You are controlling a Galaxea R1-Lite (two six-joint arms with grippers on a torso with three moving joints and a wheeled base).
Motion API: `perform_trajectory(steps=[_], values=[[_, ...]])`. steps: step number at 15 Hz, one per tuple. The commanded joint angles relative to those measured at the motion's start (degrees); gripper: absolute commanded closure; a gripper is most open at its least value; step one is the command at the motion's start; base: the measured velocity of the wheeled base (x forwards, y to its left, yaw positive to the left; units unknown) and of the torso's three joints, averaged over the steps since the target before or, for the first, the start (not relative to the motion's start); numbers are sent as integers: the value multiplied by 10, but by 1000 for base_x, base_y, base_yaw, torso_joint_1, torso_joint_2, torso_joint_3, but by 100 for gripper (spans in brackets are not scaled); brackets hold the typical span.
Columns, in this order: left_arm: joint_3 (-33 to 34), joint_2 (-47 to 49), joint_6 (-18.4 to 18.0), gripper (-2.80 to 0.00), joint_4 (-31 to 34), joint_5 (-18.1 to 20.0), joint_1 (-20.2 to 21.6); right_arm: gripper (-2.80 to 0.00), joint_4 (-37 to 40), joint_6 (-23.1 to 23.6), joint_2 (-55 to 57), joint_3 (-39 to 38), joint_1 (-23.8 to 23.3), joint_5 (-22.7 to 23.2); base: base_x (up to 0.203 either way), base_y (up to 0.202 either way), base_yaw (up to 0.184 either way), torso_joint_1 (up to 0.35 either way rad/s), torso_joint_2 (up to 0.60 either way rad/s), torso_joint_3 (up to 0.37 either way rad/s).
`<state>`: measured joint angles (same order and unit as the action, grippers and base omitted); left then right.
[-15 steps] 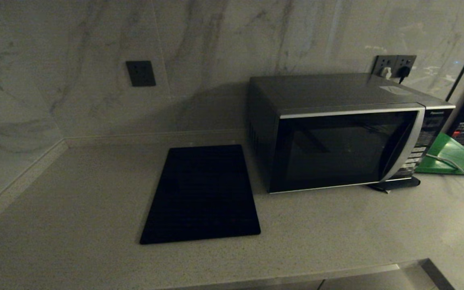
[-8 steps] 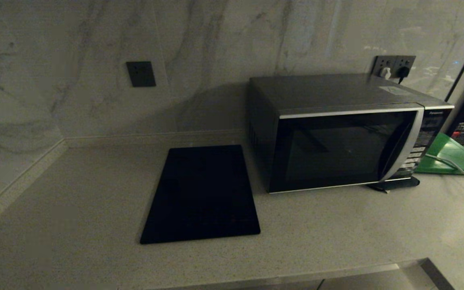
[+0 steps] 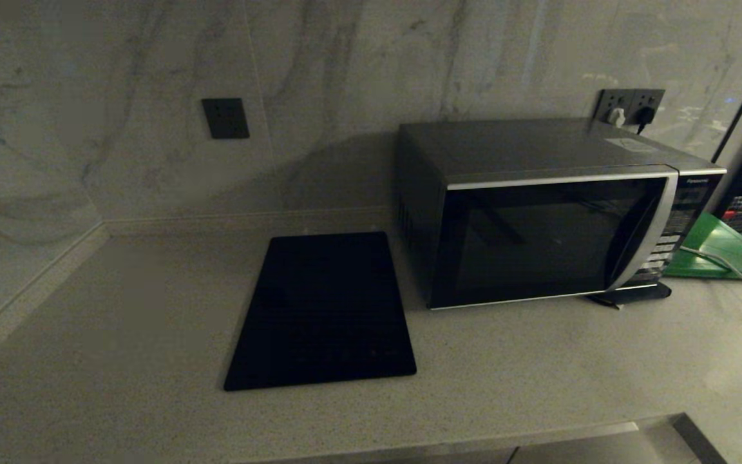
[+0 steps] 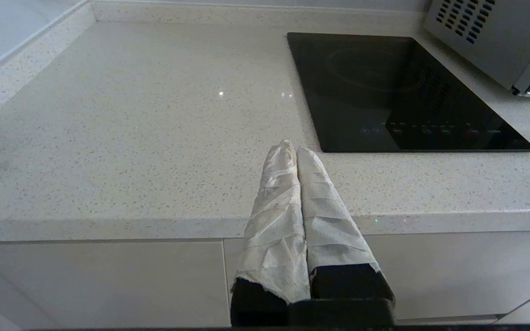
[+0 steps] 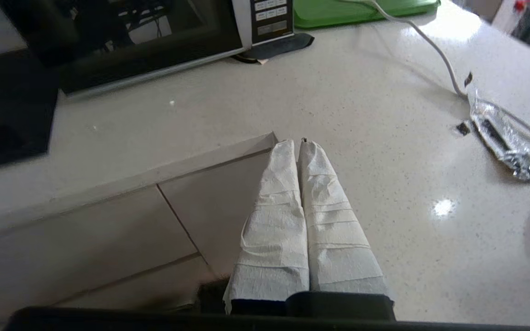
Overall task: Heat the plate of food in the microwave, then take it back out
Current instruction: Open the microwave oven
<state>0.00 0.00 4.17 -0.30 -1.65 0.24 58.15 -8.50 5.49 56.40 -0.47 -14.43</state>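
The microwave (image 3: pixel 551 219), a black box with dark glass door shut and curved silver trim, stands upright on the counter (image 3: pixel 506 367), ahead of both jaws. Its interior apparently stays too dark to read.

Left pincer (image 4: pixel 292 149): two long tapering fingers (image 4: pixel 274 216) wrapped in creased white tape, pressed together, set in a black base. Right pincer (image 5: pixel 298 143): same build, white-taped fingers (image 5: pixel 329 220) ringed with wrap lines, black mount beneath.
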Motion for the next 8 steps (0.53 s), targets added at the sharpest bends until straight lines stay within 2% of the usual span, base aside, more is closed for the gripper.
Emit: perform_trajectory(steps=[1, 4, 5, 8], values=[[0, 1, 0, 0, 0, 0, 0, 0, 49, 40, -54, -13, 1, 14, 0, 0, 0, 0, 0, 0], [0, 1, 0, 0, 0, 0, 0, 0, 36, 32, -55, -29, 1, 30, 0, 0, 0, 0, 0, 0], [0, 1, 0, 0, 0, 0, 0, 0, 2, 31, -55, -55, 1, 30, 0, 0, 0, 0, 0, 0], [0, 1, 0, 0, 0, 0, 0, 0, -179, 25, -55, -185, 1, 27, 0, 0, 0, 0, 0, 0]])
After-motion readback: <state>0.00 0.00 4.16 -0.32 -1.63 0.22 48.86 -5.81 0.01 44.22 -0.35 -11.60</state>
